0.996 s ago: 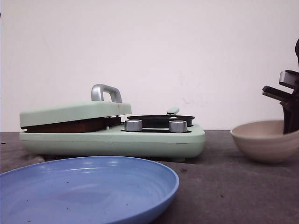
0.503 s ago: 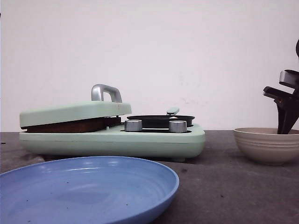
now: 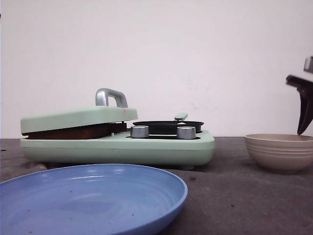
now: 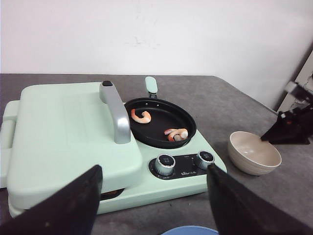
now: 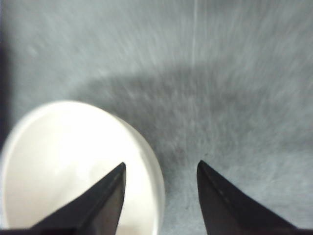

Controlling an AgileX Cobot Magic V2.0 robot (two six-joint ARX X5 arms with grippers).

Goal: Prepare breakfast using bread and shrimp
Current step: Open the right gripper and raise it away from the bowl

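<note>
White wall rises behind a dark grey table in the front view, where a mint-green cooker sits with its lid lowered on a dark brown strip of bread — only the crust edge shows in the gap. A grey handle stands on the lid, a black pan sits beside it behind two silver knobs, a blue plate lies nearest the camera, and a beige bowl rests at the right. The right end effector hangs just above the bowl's rim, cut off by the frame edge. From the left wrist view, the left end effector is spread wide apart and holds nothing, hovering near the cooker's front; two pink shrimp lie in the pan, well apart, and the bowl sits on the table past the knobs with the right arm above its far side. From the right wrist view — blurred — the right end effector is apart and empty, one finger over the bowl's rim, the other over bare table.
</note>
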